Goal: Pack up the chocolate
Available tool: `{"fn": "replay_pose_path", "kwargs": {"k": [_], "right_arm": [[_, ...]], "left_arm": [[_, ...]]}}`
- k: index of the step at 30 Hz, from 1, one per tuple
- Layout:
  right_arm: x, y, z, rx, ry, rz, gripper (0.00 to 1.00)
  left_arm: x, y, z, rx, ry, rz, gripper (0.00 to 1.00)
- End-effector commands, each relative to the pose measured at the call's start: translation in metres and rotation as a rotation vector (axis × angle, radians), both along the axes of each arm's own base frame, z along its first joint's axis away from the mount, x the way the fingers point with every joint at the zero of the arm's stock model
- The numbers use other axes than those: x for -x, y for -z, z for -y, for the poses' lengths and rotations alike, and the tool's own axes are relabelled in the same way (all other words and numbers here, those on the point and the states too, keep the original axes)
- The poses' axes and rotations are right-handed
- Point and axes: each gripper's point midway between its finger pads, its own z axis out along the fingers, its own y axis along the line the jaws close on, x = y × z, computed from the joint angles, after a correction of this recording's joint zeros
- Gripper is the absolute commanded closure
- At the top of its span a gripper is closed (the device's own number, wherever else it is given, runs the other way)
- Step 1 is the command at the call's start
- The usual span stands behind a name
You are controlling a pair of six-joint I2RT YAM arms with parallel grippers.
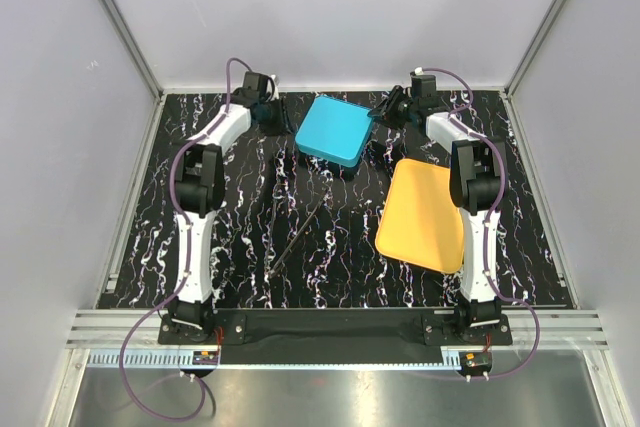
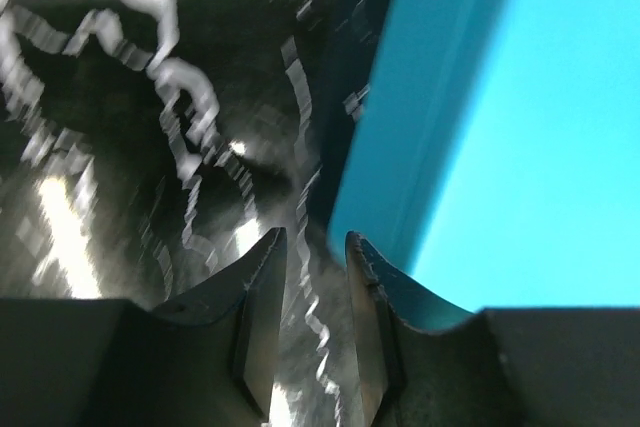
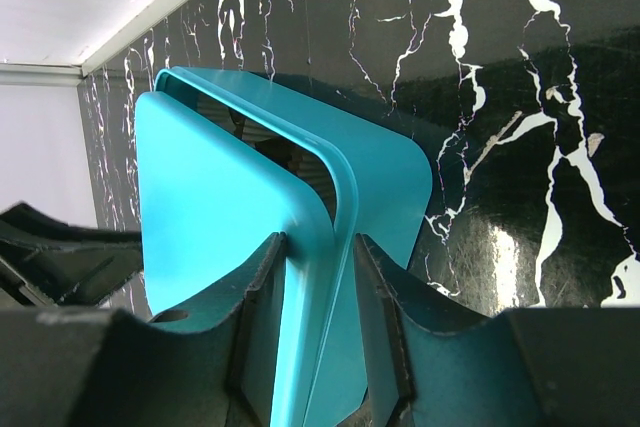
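Jaws on the right gripper (image 3: 318, 242) were clamped on the rim of the blue lid (image 3: 210, 197), holding it tilted against the blue box (image 3: 390, 177) near the table's (image 1: 250, 247) far edge. The left gripper (image 2: 315, 237) stood released, empty, just beside the box's left side. Dark brown pieces, probably the chocolate, showed inside the box. The yellow tray (image 1: 425, 212), by the right edge, carried no pieces, so packing looked nearly finished, with the lid left to seat.

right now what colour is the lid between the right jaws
Turquoise blue; the lid shows best in the right wrist view.
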Motion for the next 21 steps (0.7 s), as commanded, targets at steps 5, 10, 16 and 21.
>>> {"fn": "replay_pose_path", "kwargs": {"k": [5, 10, 16, 21], "right_arm": [[-0.004, 0.009, 0.002, 0.013, 0.017, -0.012, 0.6], [-0.004, 0.008, 0.002, 0.001, 0.025, -0.013, 0.6], [-0.004, 0.007, 0.0, -0.021, 0.031, -0.016, 0.59], [-0.002, 0.009, -0.001, -0.025, 0.03, -0.022, 0.59]], "left_arm": [[0.033, -0.084, 0.0, 0.038, -0.052, 0.163, 0.69], [0.065, -0.079, 0.031, 0.086, 0.003, 0.138, 0.76], [0.071, -0.05, 0.073, 0.084, 0.061, 0.05, 0.82], [0.071, -0.033, 0.073, 0.058, 0.002, 0.031, 0.85]]}}
